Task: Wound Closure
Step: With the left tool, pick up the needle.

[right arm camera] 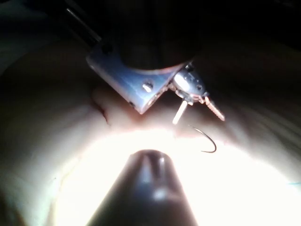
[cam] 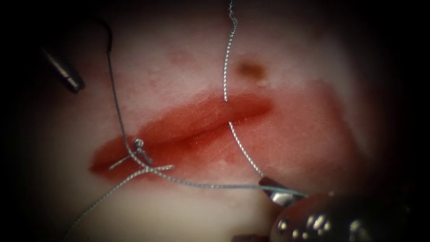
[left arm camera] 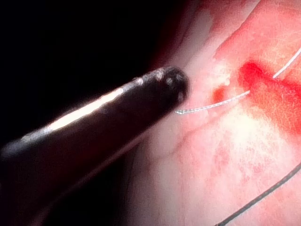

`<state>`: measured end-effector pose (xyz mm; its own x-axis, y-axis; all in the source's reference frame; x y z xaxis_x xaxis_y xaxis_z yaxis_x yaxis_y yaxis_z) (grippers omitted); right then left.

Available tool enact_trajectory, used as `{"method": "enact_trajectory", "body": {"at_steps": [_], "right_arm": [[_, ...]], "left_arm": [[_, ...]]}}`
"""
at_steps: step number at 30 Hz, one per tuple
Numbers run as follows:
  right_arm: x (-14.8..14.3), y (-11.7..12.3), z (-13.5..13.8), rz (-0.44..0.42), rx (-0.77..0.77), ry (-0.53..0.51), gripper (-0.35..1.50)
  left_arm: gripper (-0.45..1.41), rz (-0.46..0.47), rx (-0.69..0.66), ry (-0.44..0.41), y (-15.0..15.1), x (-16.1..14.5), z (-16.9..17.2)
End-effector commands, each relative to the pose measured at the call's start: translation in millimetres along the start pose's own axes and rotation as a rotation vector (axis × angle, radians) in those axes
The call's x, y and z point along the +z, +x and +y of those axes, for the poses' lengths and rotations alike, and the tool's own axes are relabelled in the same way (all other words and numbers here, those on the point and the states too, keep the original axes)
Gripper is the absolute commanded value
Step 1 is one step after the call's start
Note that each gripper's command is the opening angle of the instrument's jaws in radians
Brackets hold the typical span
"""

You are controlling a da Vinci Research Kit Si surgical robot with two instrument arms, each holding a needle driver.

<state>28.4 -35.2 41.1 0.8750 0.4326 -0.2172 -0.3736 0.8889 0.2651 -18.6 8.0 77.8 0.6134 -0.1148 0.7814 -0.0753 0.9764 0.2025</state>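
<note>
Endoscope view: we see the cut (cam: 192, 127) running from about 8 o'clock toward 2 o'clock across the tissue (cam: 179, 67), with red fluid (cam: 286, 134) in and around it.

The needle (cam: 109, 38) sits at 11 o'clock, well up from the cut's left end. We only see a dark arc of it. It is not in the tissue as far as we can tell, and neither tool holds it.

Dark thread (cam: 117, 107) leaves the needle and drops toward 6 o'clock to a knot (cam: 139, 145) at the left part of the cut. Short cut ends (cam: 162, 168) stick out beside the knot.

From the knot the thread runs toward 4 o'clock, straight over the right claw (cam: 280, 192). The right claw is at 5 o'clock and looks to be under that thread, not pinching it.

A second, braided strand (cam: 227, 54) comes in from 12 o'clock and enters the cut right of centre. It reappears on the near edge and ends just beside the right claw.

Another tail of thread trails off toward 7 o'clock.

The left claw (cam: 74, 83) is at 10 o'clock, left of the cut and apart from the needle. Only one metal tip shows.

Right wrist view: the left claw (right arm camera: 196, 113) is spread and holds nothing. The needle (right arm camera: 209, 141) lies just beyond its tips, not touching.

Left wrist view: we see the left tool's dark shaft (left arm camera: 141, 94), the braided strand (left arm camera: 211, 106) on the tissue just beside its end, and the cut (left arm camera: 273, 89) further out.
</note>
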Motion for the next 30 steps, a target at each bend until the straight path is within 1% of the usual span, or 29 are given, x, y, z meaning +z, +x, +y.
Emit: {"method": "enact_trajectory", "body": {"at_steps": [1,2,3,4,5,6,8,12,13,15,17,19,20,21,23,24,25,26,30], "right_arm": [[-0.2,1.5,0.1,0.007,0.003,-0.002,1.28],[-0.1,1.5,0.0,0.007,0.003,-0.002,1.28],[-0.1,1.5,0.0,0.008,0.003,0.001,1.28],[-0.1,1.5,0.0,0.008,0.003,0.001,1.28],[-0.1,1.5,0.0,0.008,0.003,0.001,1.28],[-0.1,1.5,0.0,0.008,0.002,0.004,1.28],[-0.1,1.5,0.0,0.008,0.002,0.003,1.28],[0.0,1.5,-0.1,0.008,0.003,0.002,1.28],[0.0,1.6,-0.1,0.008,0.004,0.008,1.28],[0.0,1.6,-0.2,0.008,0.005,0.007,1.28],[0.0,1.7,-0.3,0.009,0.011,0.01,1.28],[0.1,1.7,-0.3,0.009,0.012,0.017,1.28],[0.2,1.7,-0.4,0.01,0.012,0.019,1.28],[0.3,1.8,-0.5,0.01,0.012,0.021,1.28],[0.3,1.8,-0.6,0.01,0.013,0.02,1.28],[0.3,1.8,-0.6,0.01,0.013,0.019,1.28],[0.3,1.9,-0.7,0.01,0.014,0.022,1.28],[0.3,1.9,-0.7,0.01,0.014,0.022,1.28],[0.3,1.9,-0.8,0.01,0.015,0.022,1.28]], "left_arm": [[1.13,0.01,0.069,-0.021,0.2,0.0,1.6],[1.06,0.039,0.165,-0.039,1.7,0.5,2.2],[0.96,0.064,0.209,-0.047,2.7,0.8,2.7],[0.93,0.12,0.278,-0.048,4.2,1.4,3.5],[0.91,0.159,0.287,-0.045,5.0,1.7,3.9],[0.91,0.238,0.309,-0.039,7.0,2.4,4.5],[0.88,0.293,0.33,-0.041,8.9,3.1,4.7],[0.88,0.357,0.351,-0.051,11.7,4.6,4.8],[0.83,0.366,0.307,-0.014,13.2,5.7,4.4],[0.79,0.371,0.281,-0.022,14.1,6.5,4.1],[0.74,0.374,0.275,-0.026,14.3,6.9,4.1],[0.64,0.376,0.25,-0.034,14.2,7.1,4.3],[0.56,0.377,0.214,-0.039,14.1,7.2,4.3],[0.34,0.383,0.169,-0.067,14.0,7.2,4.3],[0.17,0.391,0.146,-0.106,14.1,7.3,4.2],[-0.03,0.394,0.148,-0.116,14.1,7.3,4.1],[-0.45,0.39,0.028,-0.135,14.1,7.2,3.9],[-0.45,0.389,-0.008,-0.14,14.1,7.2,3.7],[-0.45,0.372,-0.014,-0.119,13.4,6.8,3.7]]}}
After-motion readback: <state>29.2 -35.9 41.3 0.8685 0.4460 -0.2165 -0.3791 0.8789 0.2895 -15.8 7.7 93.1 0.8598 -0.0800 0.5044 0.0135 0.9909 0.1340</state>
